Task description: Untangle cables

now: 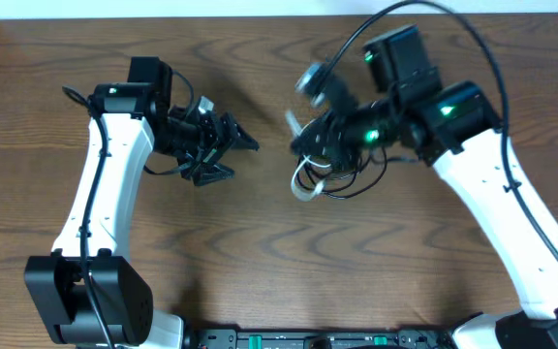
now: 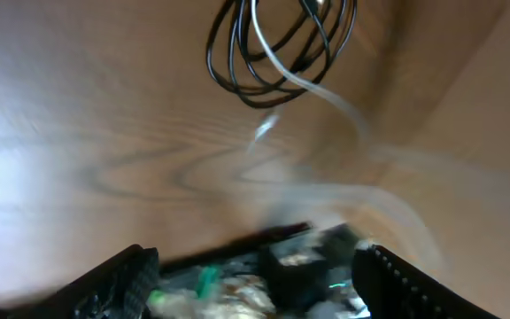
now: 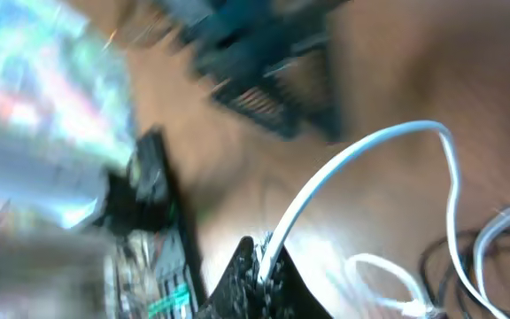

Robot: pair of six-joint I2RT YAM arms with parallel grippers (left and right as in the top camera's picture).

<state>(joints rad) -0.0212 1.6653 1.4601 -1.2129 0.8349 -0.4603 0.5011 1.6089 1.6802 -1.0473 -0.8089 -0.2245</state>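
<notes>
- State of the left gripper: jaws stood wide apart with nothing between them. The wrist view showed both fingers and parts of the robot's base behind the gap.
- State of the right gripper: heavily blurred. In its wrist view the white cable ran straight out of the tip of a dark finger. I read this as jaws closed on that cord near one end, a judgement because of the blur.
- Beyond the right jaws the white cable arched up and away, then dropped to the table off to one side of them, where it curled into a small loop.
- The black cables lay coiled in overlapping loops straight ahead of the open left jaws, well apart from them, and close beside the right jaws.
- A white strand crossed the black coil. I could not tell whether it was threaded through or only lying over it.
- Handling (judgement): the cords were thin, light and limp, and likely to keep their coil set. Pulling one would probably drag the others. The smooth jackets might slip in a loose pinch, and the small plugs could snag in loops.
- Hold (judgement): take a single strand on the outer arc of a loop or just behind a plug, never at a crossing.
</notes>
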